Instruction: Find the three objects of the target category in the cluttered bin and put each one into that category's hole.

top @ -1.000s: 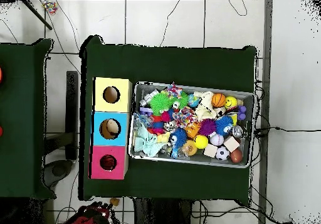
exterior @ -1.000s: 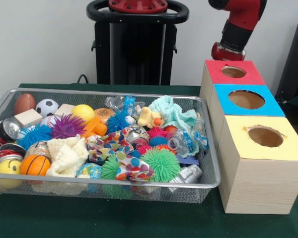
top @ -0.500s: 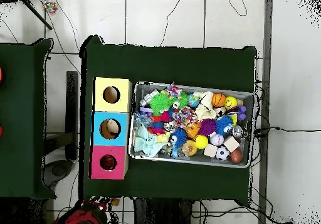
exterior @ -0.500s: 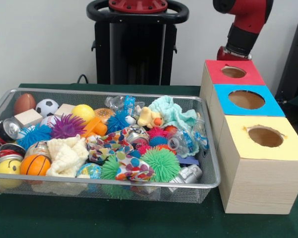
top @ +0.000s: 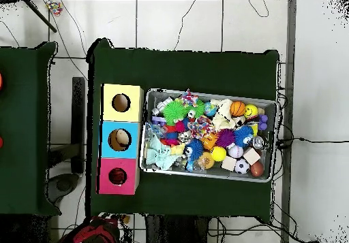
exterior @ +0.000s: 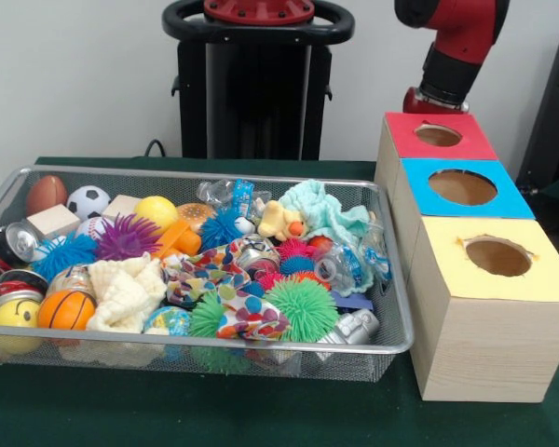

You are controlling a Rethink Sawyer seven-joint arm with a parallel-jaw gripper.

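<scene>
A wire mesh bin (exterior: 214,173) holds a jumble of toys: spiky rubber balls such as a green one (exterior: 302,308), a basketball (exterior: 65,310), a soccer ball (exterior: 88,200), a yellow ball (exterior: 156,211), wooden blocks (exterior: 53,222), cans (exterior: 20,241), crushed plastic bottles (exterior: 340,268), cloths (exterior: 125,291) and a rubber duck (exterior: 279,222). To the bin's right stand a red box (exterior: 466,142), a blue box (exterior: 503,200) and a yellow box (exterior: 540,279), each with a round hole on top. My red arm (exterior: 452,47) drops behind the red box; its gripper is hidden.
Overhead, the bin (top: 208,92) and the yellow box (top: 133,94), blue box (top: 133,131) and red box (top: 133,169) sit on a green cloth (top: 184,67). The arm (top: 95,230) shows at the bottom edge. Cables run over the tiled floor.
The arm swung a little sideways behind the red box; overhead its red part drifted left. Nothing in the bin moved.
</scene>
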